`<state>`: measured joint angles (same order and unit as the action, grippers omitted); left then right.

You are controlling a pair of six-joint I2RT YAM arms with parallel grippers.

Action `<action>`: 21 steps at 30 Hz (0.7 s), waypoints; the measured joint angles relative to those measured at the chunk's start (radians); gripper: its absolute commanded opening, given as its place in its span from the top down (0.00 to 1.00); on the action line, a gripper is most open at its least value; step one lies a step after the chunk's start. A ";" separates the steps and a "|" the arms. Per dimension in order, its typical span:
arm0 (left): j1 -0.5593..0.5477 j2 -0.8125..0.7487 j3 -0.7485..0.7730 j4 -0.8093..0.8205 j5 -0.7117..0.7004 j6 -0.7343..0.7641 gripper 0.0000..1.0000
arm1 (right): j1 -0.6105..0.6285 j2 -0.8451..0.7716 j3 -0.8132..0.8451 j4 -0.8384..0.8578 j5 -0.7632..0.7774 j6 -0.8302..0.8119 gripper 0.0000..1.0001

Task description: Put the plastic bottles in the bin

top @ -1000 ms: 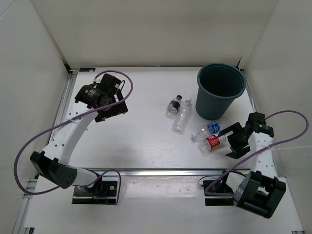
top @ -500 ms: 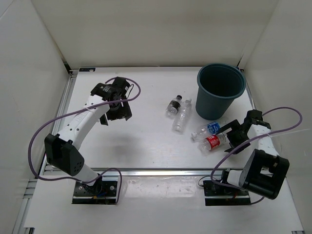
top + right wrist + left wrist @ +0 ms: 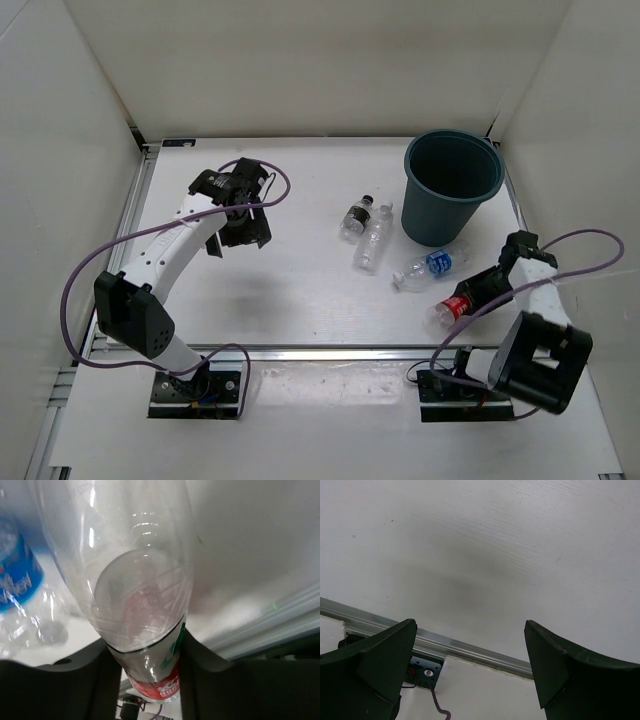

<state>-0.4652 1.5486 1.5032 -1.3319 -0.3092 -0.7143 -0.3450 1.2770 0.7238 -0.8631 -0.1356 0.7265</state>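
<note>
Right gripper [image 3: 466, 302] pinches the red-labelled bottle [image 3: 455, 306] between its fingers [image 3: 75, 680], label end in the jaws. Just beyond it lies the blue-labelled bottle [image 3: 430, 266], then the bin [image 3: 440, 222]. Farther to its left lie the dark-labelled bottle [image 3: 356, 218] and the plain bottle [image 3: 372, 243]. Left gripper [image 3: 240, 228], well apart, hangs with fingers spread over the table [image 3: 520, 540].

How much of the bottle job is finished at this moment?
Nothing is done yet: the bin shows no bottle inside. In hand: the right gripper is shut on the red-label bottle. Remaining: the blue-label bottle, the plain bottle and the dark-label bottle lie on the table. The left gripper is open and empty.
</note>
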 measured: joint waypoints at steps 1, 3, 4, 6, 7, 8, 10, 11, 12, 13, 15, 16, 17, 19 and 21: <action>0.000 0.000 0.000 0.000 0.002 0.000 0.00 | 0.000 -0.037 0.002 -0.032 0.009 0.004 0.67; 0.000 0.000 0.000 0.001 0.003 0.000 0.00 | 0.007 -0.136 0.037 -0.125 0.021 0.014 0.68; 0.000 0.000 0.000 0.001 0.003 0.000 0.00 | 0.014 -0.183 0.064 -0.159 0.021 0.020 0.68; 0.000 0.000 0.000 0.001 0.004 0.000 0.00 | 0.029 -0.283 0.169 -0.251 0.020 0.032 0.68; 0.000 0.000 0.000 0.001 0.004 0.000 0.00 | 0.035 -0.317 0.244 -0.293 0.020 0.039 0.68; 0.000 0.000 0.000 0.001 0.004 0.000 0.00 | 0.037 -0.347 0.341 -0.327 0.020 0.045 0.68; 0.000 0.000 -0.001 0.001 0.005 0.000 0.00 | 0.037 -0.366 0.525 -0.369 0.023 0.049 0.68; 0.000 0.000 -0.001 0.001 0.005 0.000 0.00 | 0.037 -0.362 0.630 -0.386 0.025 0.049 0.68; 0.000 0.000 -0.002 0.002 0.005 0.000 0.00 | 0.038 -0.352 0.722 -0.386 0.027 0.047 0.68; 0.000 -0.001 -0.003 0.001 0.005 0.000 0.00 | 0.038 -0.345 0.795 -0.381 0.029 0.045 0.68; 0.000 -0.001 -0.003 0.001 0.005 0.000 0.00 | 0.038 -0.326 0.890 -0.336 0.036 0.036 0.67; 0.000 -0.001 -0.003 0.001 0.005 0.000 0.00 | 0.038 -0.313 0.914 -0.301 0.040 0.031 0.66; 0.000 -0.001 -0.003 0.001 0.005 0.000 0.00 | 0.039 -0.290 0.927 -0.267 0.044 0.026 0.65; 0.000 -0.001 -0.003 0.001 0.006 0.000 0.00 | 0.048 -0.209 0.955 -0.208 0.054 0.027 0.65; 0.000 -0.001 -0.002 0.002 0.006 0.000 0.00 | 0.077 -0.086 1.007 -0.154 0.066 0.029 0.64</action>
<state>-0.4652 1.5478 1.5013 -1.3304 -0.3035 -0.7147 -0.2676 1.1912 1.7313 -1.0168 -0.0700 0.7551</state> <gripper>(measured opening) 1.000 0.496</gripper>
